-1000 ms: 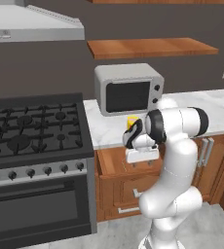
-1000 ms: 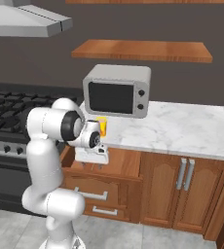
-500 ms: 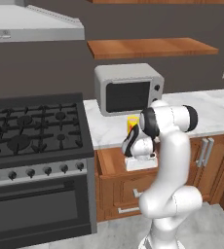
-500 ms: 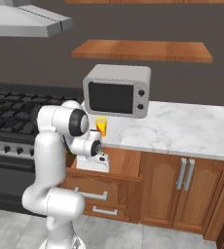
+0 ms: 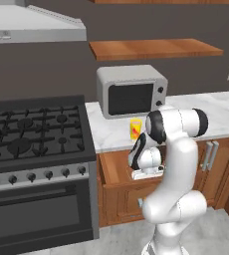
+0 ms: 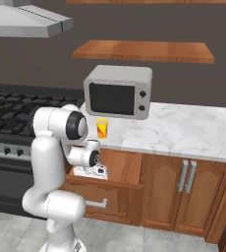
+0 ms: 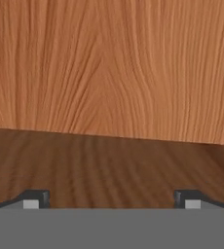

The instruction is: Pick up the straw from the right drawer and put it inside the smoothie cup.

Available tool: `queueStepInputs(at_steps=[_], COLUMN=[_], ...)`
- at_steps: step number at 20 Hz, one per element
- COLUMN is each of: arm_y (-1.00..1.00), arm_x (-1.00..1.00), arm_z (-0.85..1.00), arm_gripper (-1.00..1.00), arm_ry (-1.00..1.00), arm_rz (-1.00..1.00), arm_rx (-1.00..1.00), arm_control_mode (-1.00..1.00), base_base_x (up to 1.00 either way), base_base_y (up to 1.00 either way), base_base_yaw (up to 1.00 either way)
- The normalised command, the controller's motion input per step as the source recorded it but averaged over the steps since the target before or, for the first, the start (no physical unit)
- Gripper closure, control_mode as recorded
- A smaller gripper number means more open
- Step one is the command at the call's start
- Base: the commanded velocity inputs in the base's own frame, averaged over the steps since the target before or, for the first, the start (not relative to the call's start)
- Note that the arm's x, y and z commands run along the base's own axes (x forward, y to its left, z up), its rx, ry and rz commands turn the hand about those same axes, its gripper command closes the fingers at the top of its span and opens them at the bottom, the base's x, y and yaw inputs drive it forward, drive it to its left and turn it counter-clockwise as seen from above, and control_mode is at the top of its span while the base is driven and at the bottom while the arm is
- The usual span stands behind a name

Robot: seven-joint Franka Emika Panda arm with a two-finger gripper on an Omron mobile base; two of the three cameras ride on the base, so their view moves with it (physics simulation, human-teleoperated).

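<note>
Your gripper (image 7: 111, 202) is down inside the right drawer (image 5: 117, 167), fingers spread wide apart with nothing between them; in the hand view the two dark fingertips (image 7: 35, 198) stand at about 7 and 5 o'clock, and ahead of them there is just bare wood, the drawer floor below and a wooden wall rising toward 12 o'clock. You cannot see the straw in any of these views, so treat its place as unknown; it is thin and tan-brown, and against this wood it will be hard to pick out. The step in hand looks like pulling the drawer further open from inside, and when you then reach for the straw you should not close on a guess. Back the hand up or tilt it until a thin line shows across the grain, then turn the wrist so the fingers straddle that line crosswise, not along it. Come down gently until the tips nearly meet the floor, since a stick this slight will likely roll or slip away if nudged. Close slowly and check that something sits between the tips before you lift. The smoothie cup (image 5: 135, 129) stands on the marble counter (image 6: 183, 130) just in front of the microwave (image 6: 118, 91), at about 12 o'clock above the drawer in the left base view, so lift straight out clear of the counter edge.
</note>
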Motion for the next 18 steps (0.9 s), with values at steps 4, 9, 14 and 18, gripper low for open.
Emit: queueStepInputs(at_steps=[4,9,14,18], arm_y=[-0.02,0.0,0.0,0.0], arm_x=[-1.0,-1.0,-0.19,0.13], arm_z=[0.0,0.16,0.65,0.54], arm_gripper=[-1.0,-1.0,-1.0,-1.0], arm_ry=[-0.12,-0.19,-0.34,-0.29], arm_rz=[0.11,0.14,0.03,0.0], arm_rx=[0.0,0.0,0.14,0.21], arm_control_mode=[-1.0,-1.0,-1.0,-1.0], base_base_x=[0.0,0.0,0.0,0.0], base_base_y=[0.0,0.0,0.0,0.0], base_base_yaw=[0.0,0.0,0.0,0.0])
